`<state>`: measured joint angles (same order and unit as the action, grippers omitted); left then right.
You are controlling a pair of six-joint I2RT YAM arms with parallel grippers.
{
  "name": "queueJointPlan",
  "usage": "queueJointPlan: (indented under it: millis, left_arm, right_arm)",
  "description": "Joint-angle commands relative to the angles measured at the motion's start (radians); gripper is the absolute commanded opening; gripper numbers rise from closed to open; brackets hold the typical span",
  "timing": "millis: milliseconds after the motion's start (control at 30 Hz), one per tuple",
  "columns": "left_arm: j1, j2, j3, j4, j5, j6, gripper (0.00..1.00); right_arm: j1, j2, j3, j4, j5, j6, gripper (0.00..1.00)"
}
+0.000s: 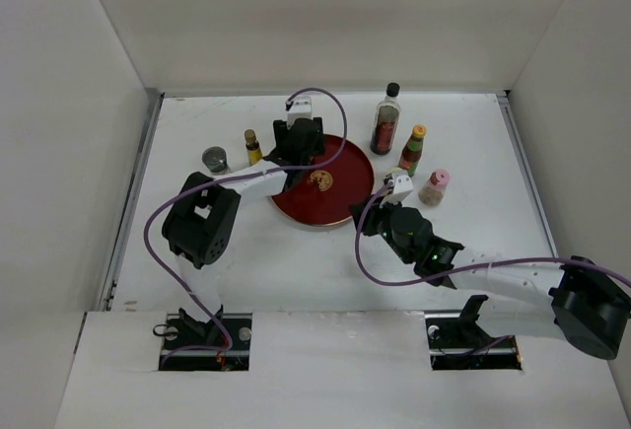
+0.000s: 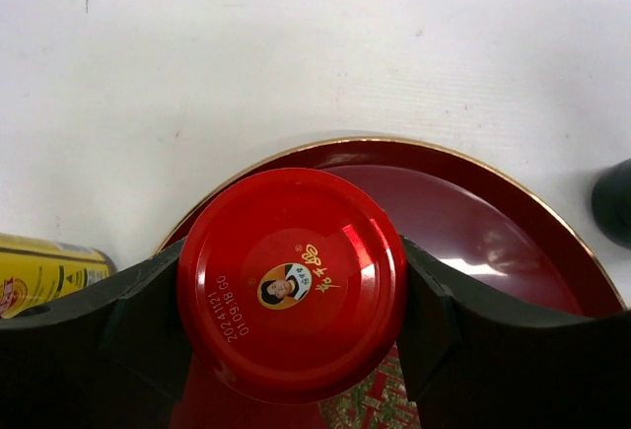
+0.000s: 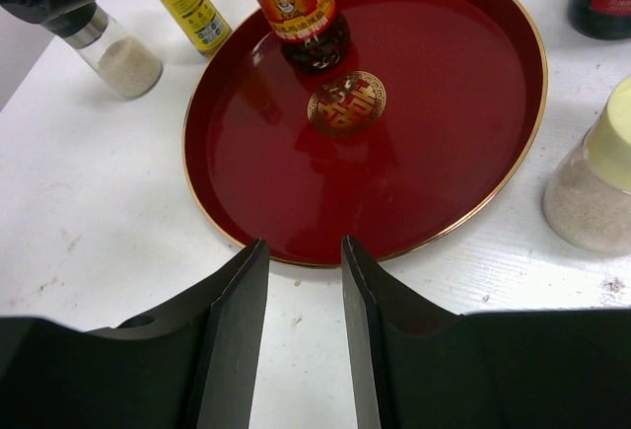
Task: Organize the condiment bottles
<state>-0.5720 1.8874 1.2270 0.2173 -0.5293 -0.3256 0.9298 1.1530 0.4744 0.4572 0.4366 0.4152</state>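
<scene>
My left gripper point(image 1: 298, 156) is shut on the red-lidded jar point(image 2: 291, 281), its fingers point(image 2: 148, 321) against both sides of the lid. The jar point(image 3: 301, 15) stands upright at the far-left part of the dark red tray point(image 1: 335, 202); I cannot tell whether it touches the tray. My right gripper point(image 3: 304, 244) is open and empty just outside the tray's near-right rim point(image 3: 296, 256). The grey-lidded jar point(image 1: 214, 160) and the slim yellow bottle point(image 1: 252, 147) stand left of the tray. The tall black-capped bottle point(image 1: 386, 118), orange-capped sauce point(image 1: 413, 149), pink-capped shaker point(image 1: 435, 186) and cream-capped shaker point(image 3: 596, 178) stand to its right.
White walls enclose the table on the left, back and right. A gold emblem point(image 3: 346, 103) marks the tray's middle. The purple cables of both arms loop over the table near the tray.
</scene>
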Motion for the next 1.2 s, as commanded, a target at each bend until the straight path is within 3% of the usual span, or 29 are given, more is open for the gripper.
queueJointPlan:
  millis: [0, 233, 367, 533, 733, 800, 1167]
  left_arm:
    - [0.011, -0.016, 0.074, 0.168, -0.008, 0.013, 0.4]
    - [0.011, -0.025, 0.045, 0.171, -0.012, 0.014, 0.8]
    - [0.008, -0.103, -0.004, 0.174, -0.011, 0.014, 0.88]
    - [0.014, -0.258, -0.07, 0.11, 0.005, 0.014, 0.83]
    - [0.079, -0.381, -0.113, -0.039, -0.026, 0.0, 0.62]
    - [0.103, -0.405, -0.138, -0.045, -0.049, 0.0, 0.6]
    - [0.215, -0.291, -0.096, -0.111, -0.012, -0.023, 0.55]
  right_arm:
    - [-0.004, -0.007, -0.002, 0.055, -0.004, 0.0, 0.43]
    - [-0.013, -0.018, -0.008, 0.057, -0.004, 0.0, 0.45]
    - [-0.015, -0.027, -0.011, 0.055, -0.002, 0.0, 0.45]
    - [-0.018, -0.026, -0.01, 0.054, -0.004, 0.0, 0.45]
    - [-0.019, -0.021, -0.008, 0.054, -0.004, 0.002, 0.45]
    - [-0.018, -0.021, -0.008, 0.058, -0.004, 0.0, 0.45]
    - [-0.019, 0.001, -0.003, 0.054, -0.004, 0.0, 0.47]
